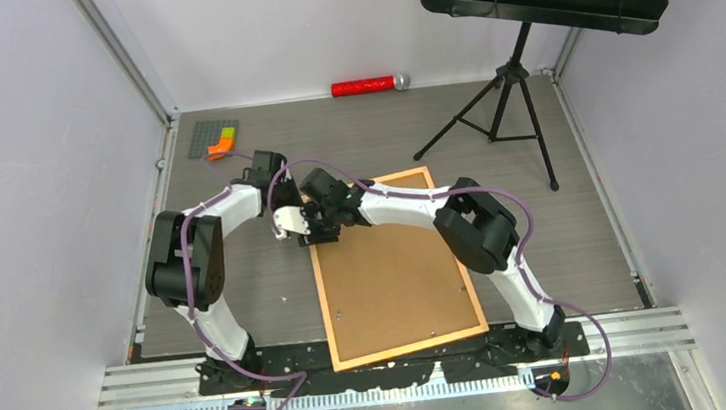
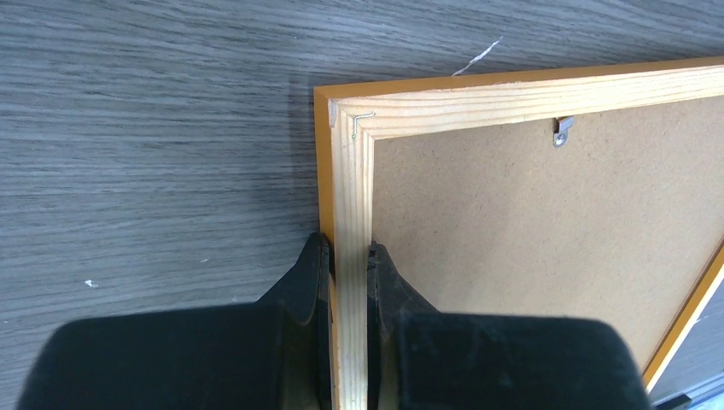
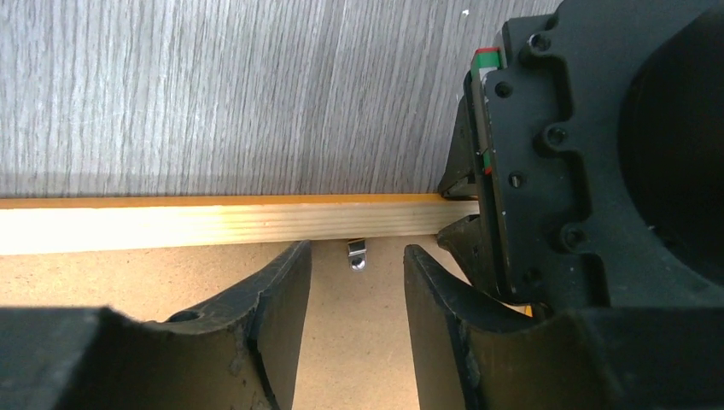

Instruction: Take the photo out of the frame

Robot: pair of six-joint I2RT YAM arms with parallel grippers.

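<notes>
On the middle of the table (image 1: pixel 554 247), running down to its near edge by the arm bases, the frame (image 1: pixel 322 299) lies face down, orange border outward, pale wood rails up; seated inside it, flush between the rails, is the brown backing board (image 1: pixel 396 272); the photo cannot be seen from this side

Left gripper (image 2: pixel 348 252): clamped together on the frame's left rail, one finger on the orange outer face, the other on the inner face against the board, just short of the far-left corner with its staple (image 2: pixel 363 120)

Right gripper (image 3: pixel 357 256): jaws apart over the board just inside that same rail, straddling a small metal tab (image 3: pixel 358 254) with nothing gripped; it sits just beside the left gripper; whether its fingers touch the board, cannot tell; a second tab (image 2: pixel 561 131) sits under the far rail

Edges and room: bare table on both long sides of the frame; music stand (image 1: pixel 505 101) near the table's far-right corner, one tripod leg reaching toward the frame's far-right corner; red tube (image 1: pixel 363 86) along the far edge; grey baseplate (image 1: pixel 212 137) with coloured bricks at the far-left corner, well apart from the frame
</notes>
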